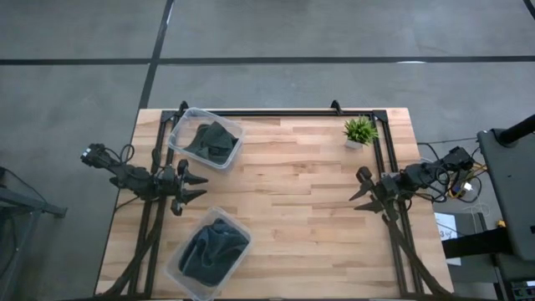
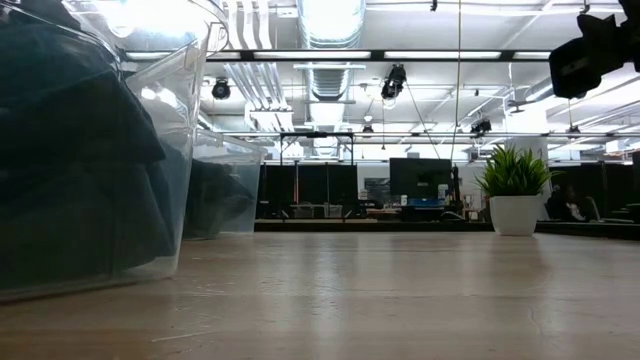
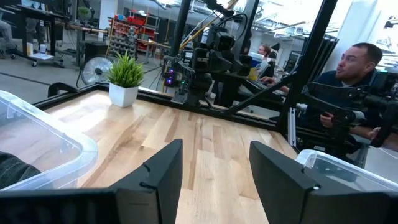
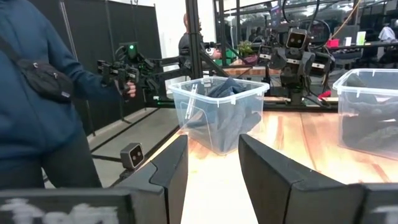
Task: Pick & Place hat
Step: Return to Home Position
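Observation:
Dark grey hats lie in two clear plastic bins. One hat [image 1: 211, 140] fills the bin [image 1: 182, 127] near the table's far left. Another hat [image 1: 213, 249] lies in the bin [image 1: 185, 278] at the near edge, which looms at the left of the low view [image 2: 175, 150]. My left gripper [image 1: 194, 186] hovers open between the two bins, pointing toward the table's right [image 3: 214, 168]. My right gripper [image 1: 361, 191] waits open over the table's right side, pointing left [image 4: 214, 168]. Neither touches anything.
A small potted plant [image 1: 359, 131] stands at the far right of the table [image 2: 515, 190]. Bare wood lies between the two grippers. A black frame runs along the table's far edge and sides. People stand beyond the table: one in blue [image 4: 37, 93], one seated [image 3: 357, 68].

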`<action>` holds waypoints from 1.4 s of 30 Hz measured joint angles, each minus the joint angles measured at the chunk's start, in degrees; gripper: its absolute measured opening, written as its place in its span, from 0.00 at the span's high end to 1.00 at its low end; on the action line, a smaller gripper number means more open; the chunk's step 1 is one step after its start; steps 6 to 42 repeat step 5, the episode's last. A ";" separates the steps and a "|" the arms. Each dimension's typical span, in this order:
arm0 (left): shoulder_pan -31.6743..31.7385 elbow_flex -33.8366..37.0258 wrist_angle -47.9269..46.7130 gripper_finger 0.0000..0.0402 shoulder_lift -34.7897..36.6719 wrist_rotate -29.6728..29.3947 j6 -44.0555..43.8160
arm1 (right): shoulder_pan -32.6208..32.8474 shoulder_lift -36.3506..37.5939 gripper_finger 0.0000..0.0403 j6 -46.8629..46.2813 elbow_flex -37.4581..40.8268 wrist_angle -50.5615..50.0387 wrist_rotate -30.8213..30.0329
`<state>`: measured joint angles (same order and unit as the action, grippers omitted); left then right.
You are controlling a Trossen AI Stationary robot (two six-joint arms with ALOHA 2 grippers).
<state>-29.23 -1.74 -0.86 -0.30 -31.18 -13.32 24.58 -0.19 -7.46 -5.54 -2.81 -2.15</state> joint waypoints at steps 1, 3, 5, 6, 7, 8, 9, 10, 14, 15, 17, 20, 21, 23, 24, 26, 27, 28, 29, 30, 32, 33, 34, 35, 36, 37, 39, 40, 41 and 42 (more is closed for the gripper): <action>0.00 0.00 0.00 0.55 0.00 0.00 0.02 | 0.00 0.00 0.66 0.00 0.00 0.00 0.00; 0.00 0.00 0.00 0.55 0.00 0.00 0.01 | 0.00 0.00 0.66 0.00 0.00 0.02 0.00; 0.00 0.00 0.00 0.55 0.00 0.00 -0.16 | 0.00 0.00 0.67 0.00 0.00 0.02 0.00; 0.00 0.00 0.00 0.55 0.00 0.00 -0.16 | 0.00 0.00 0.67 0.00 0.00 0.02 0.00; 0.00 0.00 0.00 0.55 0.00 0.00 -0.16 | 0.00 0.00 0.67 0.00 0.00 0.02 0.00; 0.00 0.00 0.00 0.55 0.00 0.00 -0.16 | 0.00 0.00 0.67 0.00 0.00 0.02 0.00; 0.00 0.00 0.00 0.55 0.00 0.00 -0.16 | 0.00 0.00 0.67 0.00 0.00 0.02 0.00; 0.00 0.00 0.00 0.55 0.00 0.00 -0.16 | 0.00 0.00 0.67 0.00 0.00 0.02 0.00; 0.00 0.00 0.00 0.55 0.00 0.00 -0.16 | 0.00 0.00 0.67 0.00 0.00 0.02 0.00; 0.00 0.00 0.00 0.55 0.00 0.00 -0.16 | 0.00 0.00 0.67 0.00 0.00 0.02 0.00; 0.00 0.00 0.00 0.55 0.00 0.00 -0.16 | 0.00 0.00 0.67 0.00 0.00 0.02 0.00; 0.00 0.00 0.00 0.55 0.00 0.00 -0.16 | 0.00 0.00 0.67 0.00 0.00 0.02 0.00; 0.00 0.00 0.00 0.55 0.00 0.00 -0.16 | 0.00 0.00 0.67 0.00 0.00 0.02 0.00; 0.00 0.00 0.00 0.55 0.00 0.00 -0.16 | 0.00 0.00 0.67 0.00 0.00 0.02 0.00; 0.00 0.00 0.00 0.55 0.00 0.00 -0.16 | 0.00 0.00 0.67 0.00 0.00 0.02 0.00; 0.00 0.00 0.00 0.55 0.00 0.00 -0.16 | 0.00 0.00 0.67 0.00 0.00 0.02 0.00; 0.00 0.00 0.00 0.55 0.00 0.00 -0.16 | 0.00 0.00 0.67 0.00 0.00 0.02 0.00; 0.00 0.00 0.00 0.55 0.00 0.00 -0.16 | 0.00 0.00 0.67 0.00 0.00 0.02 0.00; 0.00 0.00 0.00 0.55 0.00 0.00 -0.16 | 0.00 0.00 0.67 0.00 0.00 0.02 0.00; 0.00 0.00 0.00 0.55 0.00 0.00 -0.16 | 0.00 0.00 0.67 0.00 0.00 0.02 0.00; 0.00 0.00 0.00 0.55 0.00 0.00 -0.16 | 0.00 0.00 0.67 0.00 0.00 0.02 0.00; 0.00 0.00 0.00 0.55 0.00 0.00 -0.16 | 0.00 0.00 0.67 0.00 0.00 0.02 0.00; 0.00 0.00 0.00 0.55 0.00 0.00 -0.16 | 0.00 0.00 0.67 0.00 0.00 0.02 0.00; 0.00 0.00 0.00 0.55 0.00 0.00 -0.16 | 0.00 0.00 0.67 0.00 0.00 0.02 0.00; 0.00 0.00 0.00 0.55 0.00 0.00 -0.16 | 0.00 0.00 0.67 0.00 0.00 0.02 0.00; 0.00 0.00 0.00 0.55 0.00 0.00 -0.16 | 0.00 0.00 0.67 0.00 0.00 0.02 0.00; 0.00 0.00 0.00 0.55 0.00 0.00 -0.16 | 0.00 0.00 0.67 0.00 0.00 0.02 0.00; 0.00 0.00 0.00 0.55 0.00 0.00 -0.16 | 0.00 0.00 0.67 0.00 0.00 0.02 0.00; 0.00 0.00 0.00 0.55 0.00 0.00 -0.16 | 0.00 0.00 0.67 0.00 0.00 0.02 0.00; 0.00 0.00 0.00 0.55 0.00 0.00 -0.16 | 0.00 0.00 0.67 0.00 0.00 0.02 0.00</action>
